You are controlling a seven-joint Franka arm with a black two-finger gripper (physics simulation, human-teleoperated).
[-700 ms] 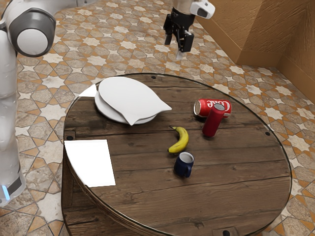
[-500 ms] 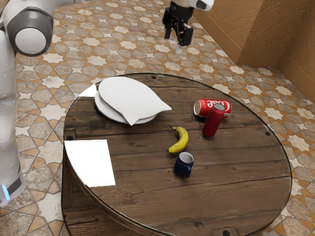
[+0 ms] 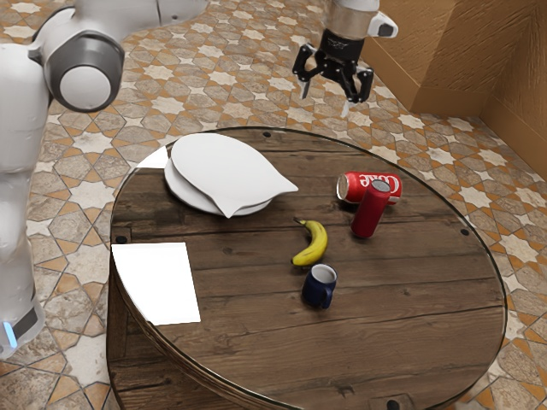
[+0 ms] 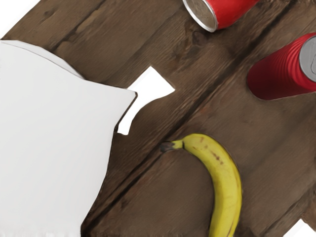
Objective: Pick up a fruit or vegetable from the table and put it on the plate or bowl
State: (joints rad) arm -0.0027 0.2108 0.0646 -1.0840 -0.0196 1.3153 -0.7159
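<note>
A yellow banana lies near the middle of the round wooden table; in the wrist view the banana curves beside the white plate. That plate rests on the table's far side toward the exterior view's left. My gripper hangs open high above the table's far edge, well above and behind the banana, with nothing between its fingers.
A tipped red Coke can and an upright red can stand toward the exterior view's right of the banana. A dark blue mug stands just in front of the banana. A white sheet lies at the table's near edge on the exterior view's left.
My hand has swung toward the exterior view's right and turned about its axis, so the fingers now show spread apart. Nothing on the table has moved.
</note>
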